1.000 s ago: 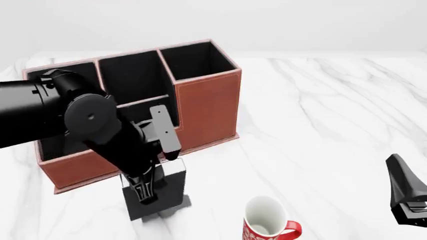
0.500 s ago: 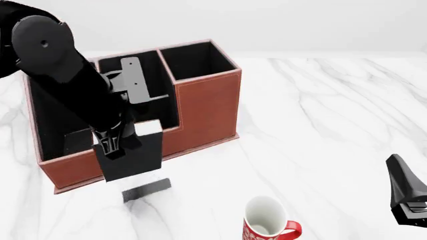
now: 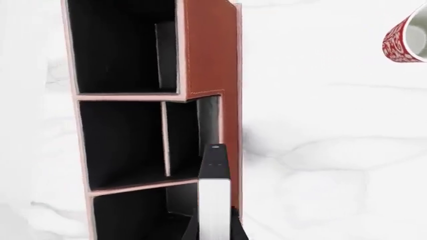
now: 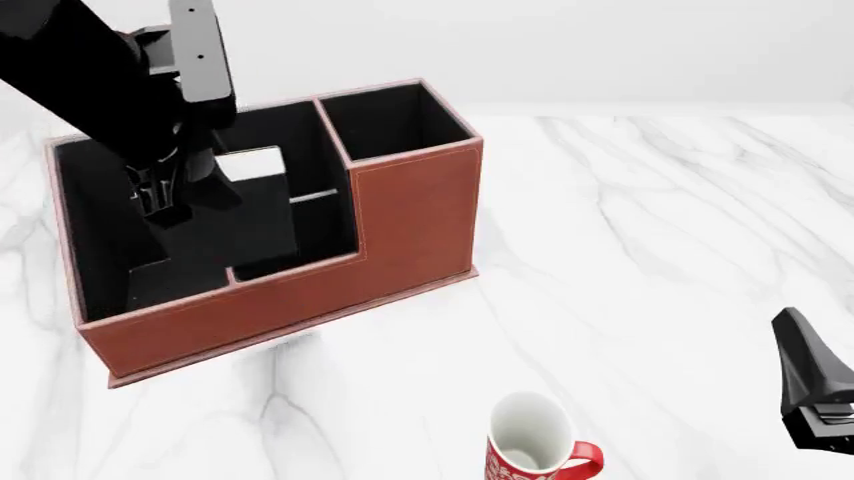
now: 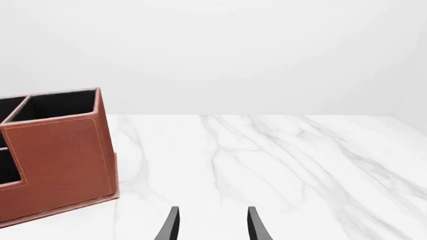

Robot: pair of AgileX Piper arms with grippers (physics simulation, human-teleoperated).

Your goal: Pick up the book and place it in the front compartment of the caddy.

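1. So the left gripper (image 4: pixel 160 190) is clamped on the book (image 4: pixel 247 215), holding it upright by its top edge so the thin side can drop straight into a slot.
2. Book hangs over the caddy (image 4: pixel 414 215), above the open cells behind the low front wall, clear of the table (image 4: pixel 641 250). I can't tell exactly which cell it's lined up with.
3. From the left wrist view the book (image 3: pixel 215 200) sits just beside the front wall, roughly over the partition by the front compartment (image 3: pixel 192 135), so I'd guess some nudging is needed.
4. Right gripper (image 5: pixel 210 225) is parked well apart, jaws spread, holding nothing.
5. Mug (image 4: pixel 534 445) stands near the front, out of the way.
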